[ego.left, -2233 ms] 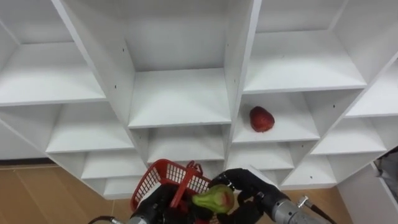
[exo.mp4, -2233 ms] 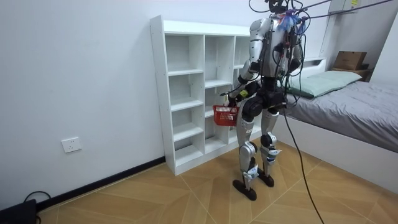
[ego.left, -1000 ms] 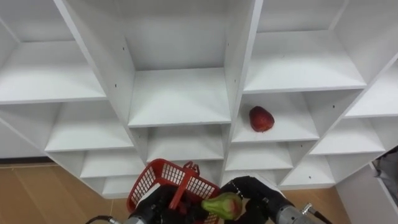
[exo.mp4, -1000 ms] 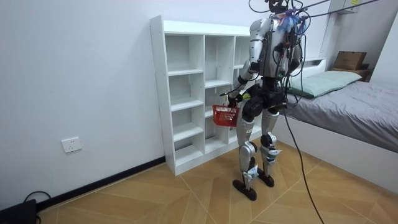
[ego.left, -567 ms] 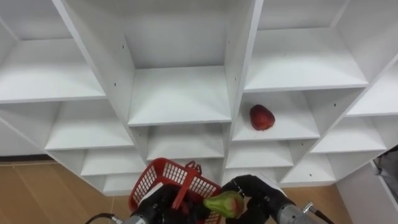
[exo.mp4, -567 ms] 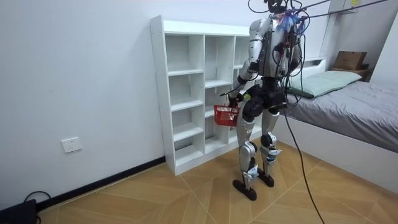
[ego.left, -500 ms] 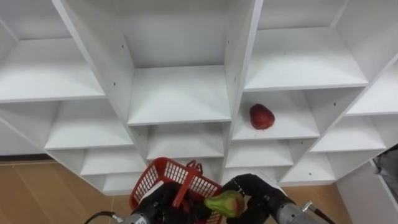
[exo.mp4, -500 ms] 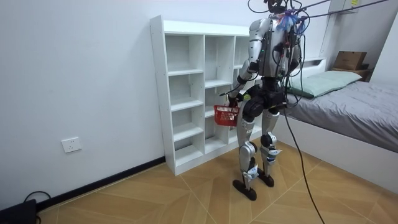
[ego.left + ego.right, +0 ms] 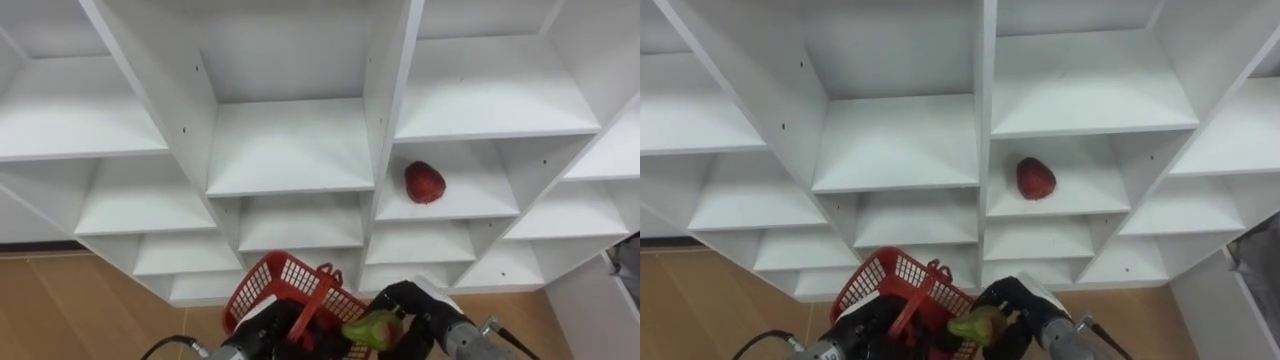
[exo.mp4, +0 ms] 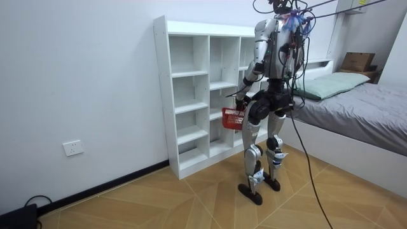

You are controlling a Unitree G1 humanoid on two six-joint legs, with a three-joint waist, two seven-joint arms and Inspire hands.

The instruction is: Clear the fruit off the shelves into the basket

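- You stand on a wood floor point(image 10: 191, 197) facing a white closet point(image 9: 290, 150) of open cubbies, with a bed point(image 10: 362, 108) close by.
- Your left hand point(image 9: 268, 338) has its fingers curled round the handle of the red basket point(image 9: 275, 285), which hangs low in front of the closet.
- Your right hand point(image 9: 425, 312) is wrapped round a green fruit point(image 9: 372, 327), right at the basket's rim and not yet dropped in.
- A red fruit point(image 9: 425, 181) lies alone on a shelf in the right column.
- Both fruits look light, firm and smooth-skinned. The red one may roll, so take it across its widest part, thumb opposite fingers.
- The basket looks light and likely to swing, so lower the fruit in gently.
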